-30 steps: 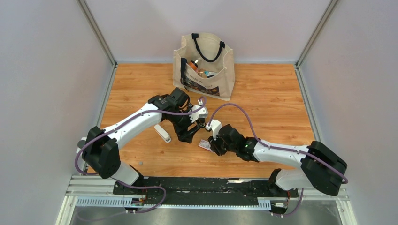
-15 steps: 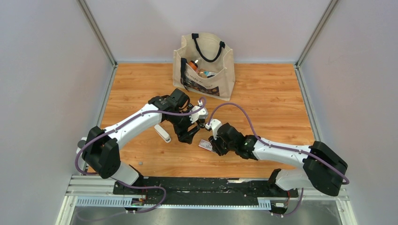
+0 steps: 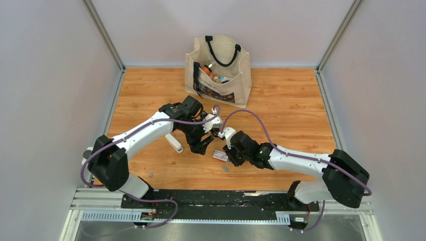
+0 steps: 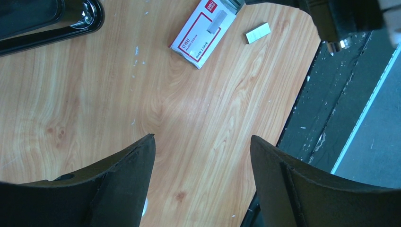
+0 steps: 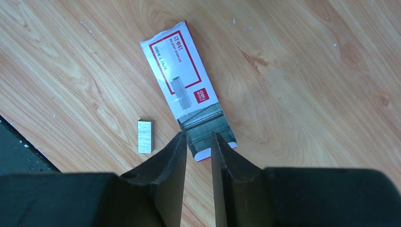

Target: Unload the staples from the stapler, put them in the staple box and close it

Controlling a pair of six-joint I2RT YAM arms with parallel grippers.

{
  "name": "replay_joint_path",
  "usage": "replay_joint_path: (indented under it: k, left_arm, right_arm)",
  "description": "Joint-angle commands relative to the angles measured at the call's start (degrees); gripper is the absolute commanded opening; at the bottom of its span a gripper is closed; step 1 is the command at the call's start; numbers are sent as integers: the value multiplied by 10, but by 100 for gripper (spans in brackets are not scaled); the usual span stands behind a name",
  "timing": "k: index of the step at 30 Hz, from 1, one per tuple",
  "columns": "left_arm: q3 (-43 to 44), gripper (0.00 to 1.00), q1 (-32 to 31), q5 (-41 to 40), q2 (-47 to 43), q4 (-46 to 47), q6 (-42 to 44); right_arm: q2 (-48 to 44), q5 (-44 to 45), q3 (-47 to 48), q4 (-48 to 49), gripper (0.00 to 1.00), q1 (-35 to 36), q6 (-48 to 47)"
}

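The black stapler [image 4: 47,21] lies at the top left of the left wrist view; in the top view the left arm mostly hides it. A short grey strip of staples [image 5: 145,136] lies loose on the table, also seen in the top view [image 3: 225,168] and the left wrist view [image 4: 257,33]. My right gripper [image 5: 197,138] hangs just above the open end of the red-and-white box [image 5: 182,71], its jaws a narrow gap apart and holding nothing. My left gripper [image 4: 201,142] is wide open and empty above bare wood, beside the box [image 3: 219,154].
A canvas tote bag [image 3: 218,70] with items inside stands at the back. A white oblong bar [image 3: 174,143] lies left of the left gripper [image 3: 202,146]. A tiny dark bit [image 3: 149,174] lies near the front edge. Grey staples [image 5: 205,124] fill the box's open end.
A loose staple strip now lies on the table in front of the box; it was not there before. The right gripper has shifted slightly left and away. The left arm barely moved.
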Motion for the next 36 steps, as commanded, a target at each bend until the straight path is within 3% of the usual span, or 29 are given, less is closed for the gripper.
replay_joint_path:
  k: [1, 9, 22, 36]
  left_arm:
    - [-4, 81, -1, 18, -10, 14, -4]
    - [1, 81, 1, 4, -7, 14, -9]
    - [8, 81, 88, 25, -30, -7, -29]
    - [-4, 81, 91, 13, -33, 0, -17]
  right_arm:
    - [-16, 15, 19, 2, 29, 3, 7]
    - [-81, -18, -15, 8, 39, 28, 64]
    - [31, 25, 22, 18, 39, 91, 111]
    - [76, 58, 58, -11, 37, 102, 107]
